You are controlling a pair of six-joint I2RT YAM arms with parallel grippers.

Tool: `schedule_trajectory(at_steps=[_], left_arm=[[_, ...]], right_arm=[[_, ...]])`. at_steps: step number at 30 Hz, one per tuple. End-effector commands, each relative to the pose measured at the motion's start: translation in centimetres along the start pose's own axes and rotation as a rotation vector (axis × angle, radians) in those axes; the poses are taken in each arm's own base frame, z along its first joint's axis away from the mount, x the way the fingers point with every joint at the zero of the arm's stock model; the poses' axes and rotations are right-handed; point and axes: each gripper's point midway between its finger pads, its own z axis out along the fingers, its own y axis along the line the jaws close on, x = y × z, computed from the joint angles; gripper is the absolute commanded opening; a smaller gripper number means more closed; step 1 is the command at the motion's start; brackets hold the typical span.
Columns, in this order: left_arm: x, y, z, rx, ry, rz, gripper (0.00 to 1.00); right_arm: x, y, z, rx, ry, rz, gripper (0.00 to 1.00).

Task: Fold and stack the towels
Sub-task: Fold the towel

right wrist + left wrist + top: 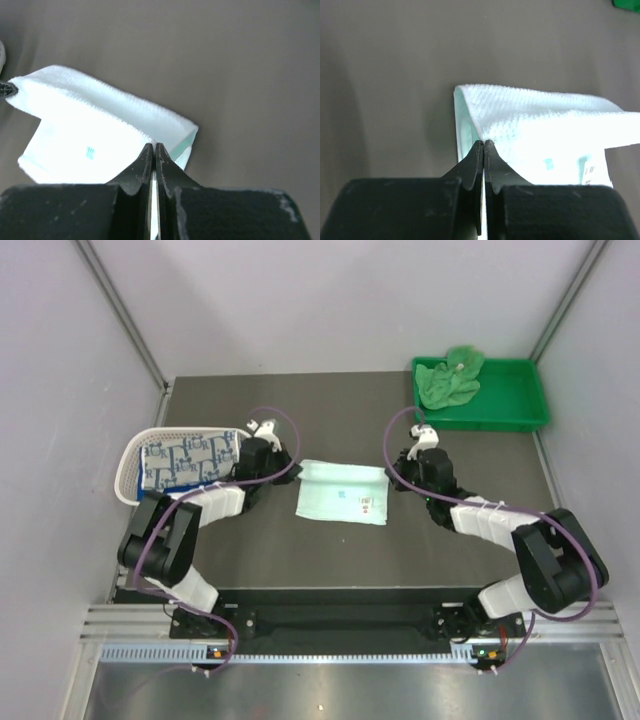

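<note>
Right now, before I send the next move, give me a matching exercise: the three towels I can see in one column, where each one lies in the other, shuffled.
Towels:
1. mint-white towel
2. bright green towel
3. patterned towel

Places:
A. in the white basket at the left
B. in the green tray at the far right
C. mid table, pinched by the left end effector and the right end effector

Pairs: 1-C, 2-B, 3-A.
</note>
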Motion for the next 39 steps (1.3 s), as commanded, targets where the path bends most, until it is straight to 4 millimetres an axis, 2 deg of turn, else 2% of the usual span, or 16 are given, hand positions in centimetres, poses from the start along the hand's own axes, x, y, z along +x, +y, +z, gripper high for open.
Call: schedule_trajectory(at_steps=[1,8,16,23,29,33,39], left_arm=[[-1.5,-1.5,-1.8,0.054,-0.086,0.015,0.0],[0.5,-1.4,-3.4,0.065,-0.058,0.013,0.0],[2.8,-1.6,-3.8,0.086,0.001,0.022,0.0],[3.3,-1.7,-4.0,0.09,0.021,0.024,0.0],[4.3,-1.4,-3.7,0.09,0.057,0.014,0.0],[4.3,-1.4,-3.7,0.083,0.052,0.006,0.0],[5.0,-1.1,-3.9,0.08,0.065,-0.004,0.0]], right_arm=[[-0.7,1.1,-1.2,-0.004,-0.064,0.0,0.0],[1.8,1.6,-2.2,0.004,-0.039,0.005,0.0],[2.4,1.3,-2.8,0.019,-0.043,0.017,0.0],[2.7,1.3,-3.1,0.019,-0.038,0.018,0.0],[4.1,1.5,-3.2,0.007,-0.018,0.027,0.0],[5.4,1.5,-3.3,0.003,0.001,0.032,0.0],[5.7,1.4,-3.4,0.003,0.004,0.036,0.01]])
